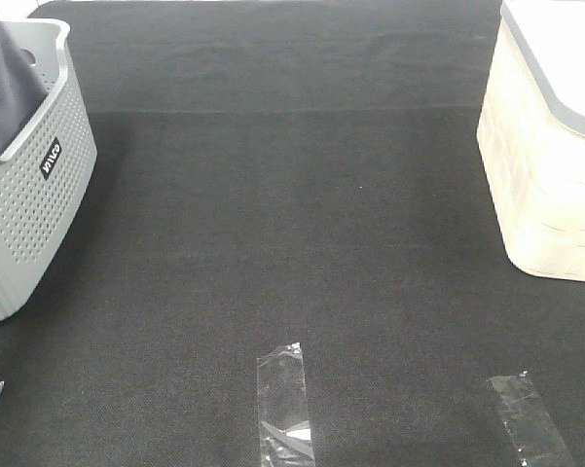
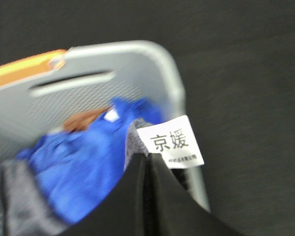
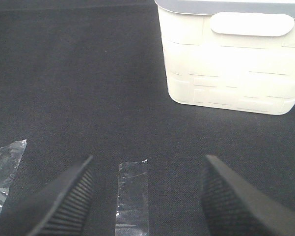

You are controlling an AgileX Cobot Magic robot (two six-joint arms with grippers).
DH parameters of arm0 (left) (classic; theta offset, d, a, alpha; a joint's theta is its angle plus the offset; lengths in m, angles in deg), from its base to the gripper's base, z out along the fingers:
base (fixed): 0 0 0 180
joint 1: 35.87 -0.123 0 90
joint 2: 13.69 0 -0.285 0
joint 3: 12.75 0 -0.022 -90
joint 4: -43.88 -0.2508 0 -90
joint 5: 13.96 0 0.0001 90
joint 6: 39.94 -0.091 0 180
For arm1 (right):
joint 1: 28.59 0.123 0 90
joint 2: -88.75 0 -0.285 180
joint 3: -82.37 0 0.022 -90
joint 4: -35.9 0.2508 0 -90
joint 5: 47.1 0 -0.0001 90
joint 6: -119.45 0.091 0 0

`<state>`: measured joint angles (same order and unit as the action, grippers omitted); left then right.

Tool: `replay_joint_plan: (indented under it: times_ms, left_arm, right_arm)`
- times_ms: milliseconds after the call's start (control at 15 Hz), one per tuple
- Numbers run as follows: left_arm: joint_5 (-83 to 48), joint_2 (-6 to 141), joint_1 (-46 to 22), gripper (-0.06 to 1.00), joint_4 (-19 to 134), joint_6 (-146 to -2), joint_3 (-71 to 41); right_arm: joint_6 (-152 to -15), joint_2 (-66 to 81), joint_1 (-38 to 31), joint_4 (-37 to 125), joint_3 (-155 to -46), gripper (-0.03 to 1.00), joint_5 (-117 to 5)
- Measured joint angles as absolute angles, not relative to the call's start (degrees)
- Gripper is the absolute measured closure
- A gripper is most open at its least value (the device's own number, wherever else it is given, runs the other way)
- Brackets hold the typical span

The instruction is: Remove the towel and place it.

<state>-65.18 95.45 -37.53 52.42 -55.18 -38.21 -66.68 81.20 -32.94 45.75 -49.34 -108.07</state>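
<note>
The slate-grey towel [image 1: 5, 73] hangs over the rim of the grey basket [image 1: 39, 195] at the far left. In the left wrist view my left gripper [image 2: 146, 164] is shut, above the basket's corner [image 2: 152, 64]. A bit of grey towel [image 2: 133, 140] with a white label [image 2: 171, 141] sticks out between its fingers. More grey fabric [image 2: 17, 196] lies in the basket. My right gripper [image 3: 147, 196] is open and empty, well above the black mat. Neither gripper shows in the exterior high view.
A bright blue cloth [image 2: 83, 167] and a brown item [image 2: 83, 119] lie inside the grey basket. A white basket [image 1: 550, 146] stands at the right, also in the right wrist view [image 3: 230, 59]. Clear tape strips [image 1: 284, 404] [image 1: 529, 418] lie on the mat near the front.
</note>
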Motion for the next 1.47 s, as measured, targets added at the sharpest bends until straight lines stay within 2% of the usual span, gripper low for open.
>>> replay_joint_plan:
  times_ms: [400,600,1000,1267,1467]
  left_arm:
    - [-64.8,88.3,-37.4,0.94,80.4,-70.0,-38.3]
    - [-64.8,87.3,-33.5,0.94,92.2,-77.7,-38.3]
    - [-64.9,87.1,-19.9,0.94,99.3,-83.4,-38.3]
    - [-70.8,87.1,-14.0,0.94,100.7,-83.4,-38.3]
    - [-76.0,87.1,-10.1,0.94,100.8,-83.4,-38.3]
  right_arm:
    - [-66.7,81.2,-32.9,45.8,-49.3,0.38,-108.0]
    - [-66.7,81.2,-32.9,45.8,-49.3,0.38,-108.0]
    - [-66.7,81.2,-32.9,45.8,-49.3,0.38,-108.0]
    - [-67.5,80.0,-32.9,46.7,-49.3,0.38,-108.0]
    - [-74.6,73.1,-31.1,53.0,-49.6,0.38,-107.7]
